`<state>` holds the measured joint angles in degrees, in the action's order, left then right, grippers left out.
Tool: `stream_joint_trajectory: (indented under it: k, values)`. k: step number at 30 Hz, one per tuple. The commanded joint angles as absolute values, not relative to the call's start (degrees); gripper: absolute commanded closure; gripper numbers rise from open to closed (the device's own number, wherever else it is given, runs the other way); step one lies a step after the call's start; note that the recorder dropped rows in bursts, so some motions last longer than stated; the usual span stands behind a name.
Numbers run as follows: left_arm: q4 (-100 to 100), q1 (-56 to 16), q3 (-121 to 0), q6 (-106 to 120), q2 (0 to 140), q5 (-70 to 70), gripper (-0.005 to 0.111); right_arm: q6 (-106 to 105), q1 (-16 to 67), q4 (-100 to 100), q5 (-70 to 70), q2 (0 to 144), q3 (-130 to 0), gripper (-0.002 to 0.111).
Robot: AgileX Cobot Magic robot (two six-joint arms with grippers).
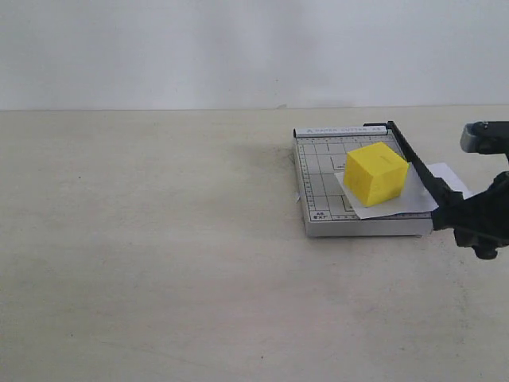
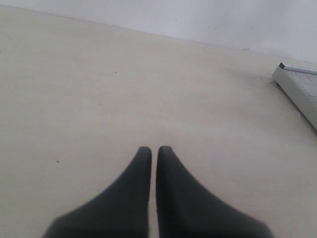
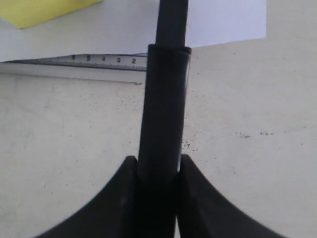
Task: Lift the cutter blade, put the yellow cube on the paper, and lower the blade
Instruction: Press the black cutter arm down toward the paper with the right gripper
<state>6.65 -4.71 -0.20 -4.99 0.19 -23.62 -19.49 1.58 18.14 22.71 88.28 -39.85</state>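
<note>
The cutter blade [image 3: 166,99] is gripped at its handle by the right gripper [image 3: 157,161] and lies along one edge of the grey cutter base [image 1: 318,171]; the yellow cube [image 1: 375,173] is set on the paper [image 1: 398,205] on that base, beside the blade; the left gripper [image 2: 154,150] is held clenched, empty, over the table [image 2: 99,99]

Lab-like test bench: plain beige tabletop [image 1: 159,239], blank white wall [image 1: 238,48].

Plain white wall [image 1: 238,48], beige speckled tabletop [image 1: 143,239], soft even light
</note>
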Motion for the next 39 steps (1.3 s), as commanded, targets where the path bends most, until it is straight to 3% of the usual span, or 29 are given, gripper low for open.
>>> stream_joint_trajectory:
  k: [1,20,23,28,30,39]
  values:
    - [7.1,-5.2,0.0,-4.8,0.0,-23.6,0.102,-20.5,1.9,18.8,21.6,91.6,-34.6,0.108]
    - [7.1,-5.2,0.0,-4.8,0.0,-23.6,0.102,-21.8,1.9,20.5,19.5,94.3,-33.7,0.108]
    - [7.1,-5.2,0.0,-4.8,0.0,-23.6,0.102,-21.8,1.9,20.6,19.2,94.3,-33.7,0.095]
    - [7.1,-5.2,0.0,-4.8,0.0,-23.6,0.102,-21.8,1.9,20.7,18.8,94.3,-33.9,0.054]
    - [7.1,-5.2,0.0,-4.8,0.0,-23.6,0.102,-21.8,1.9,20.7,18.8,94.3,-34.5,0.043]
    - [7.1,-5.2,0.0,-4.8,0.0,-23.6,0.102,-22.1,1.9,20.7,18.9,94.3,-38.2,0.042]
